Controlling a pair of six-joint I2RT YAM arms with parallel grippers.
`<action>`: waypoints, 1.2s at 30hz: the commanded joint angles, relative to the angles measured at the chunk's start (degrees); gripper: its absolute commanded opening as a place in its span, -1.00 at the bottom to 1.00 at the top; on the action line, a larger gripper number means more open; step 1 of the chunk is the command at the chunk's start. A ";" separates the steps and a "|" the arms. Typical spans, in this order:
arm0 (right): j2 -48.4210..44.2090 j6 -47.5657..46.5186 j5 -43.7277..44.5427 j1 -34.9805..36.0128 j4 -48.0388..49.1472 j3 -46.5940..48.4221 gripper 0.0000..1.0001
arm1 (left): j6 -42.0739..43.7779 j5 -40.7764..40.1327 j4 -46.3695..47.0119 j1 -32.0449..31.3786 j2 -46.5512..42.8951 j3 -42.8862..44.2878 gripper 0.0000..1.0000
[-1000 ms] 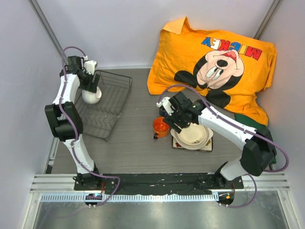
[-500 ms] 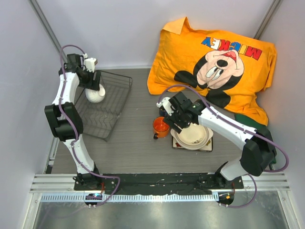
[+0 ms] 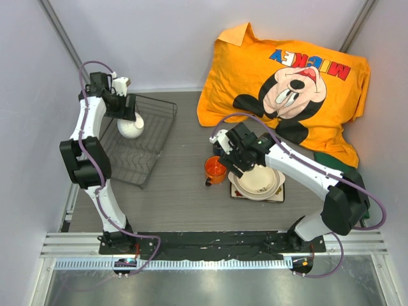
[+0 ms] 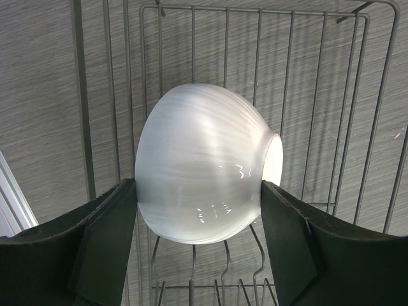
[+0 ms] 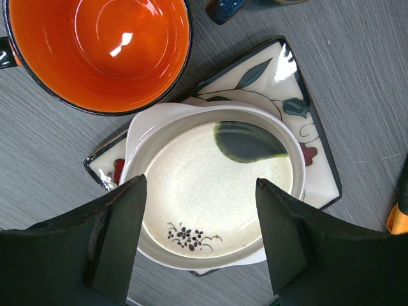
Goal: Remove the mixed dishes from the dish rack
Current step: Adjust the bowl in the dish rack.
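An orange pillow [image 3: 287, 76] fills the grey table's [image 3: 185, 191] far right corner. The left gripper [image 4: 199, 204] clasps the small white bowl [image 3: 132, 127] over the far-left dish rack [image 3: 143, 150]. The right gripper [image 5: 201, 191] hangs spread and empty.

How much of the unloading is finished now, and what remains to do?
Done: the square plate, with the cream bowl on it, the orange mug and the dark-blue cup sit on the table outside the dish rack. In hand: the left gripper grips the small white bowl over the rack. Left: setting it down; I see no other dish in the rack.
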 commanded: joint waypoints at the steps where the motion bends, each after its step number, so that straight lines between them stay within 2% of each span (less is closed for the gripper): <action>1: -0.01 -0.12 0.90 -0.02 1.58 0.92 0.46 | -0.11 0.01 1.80 -0.60 -4.66 2.55 -1.00; 15: 0.44 -0.13 0.81 -0.02 1.58 0.57 0.47 | 4.29 -14.48 7.86 -7.54 -7.82 -3.43 -1.00; 23: 0.35 -0.12 0.72 -0.28 1.75 0.39 0.46 | 6.57 -24.67 14.27 -11.59 -9.93 -8.52 -1.00; 36: 0.61 -0.04 0.46 -0.54 2.10 -0.14 0.47 | 10.79 -36.02 23.50 -16.33 -14.59 -14.24 -1.00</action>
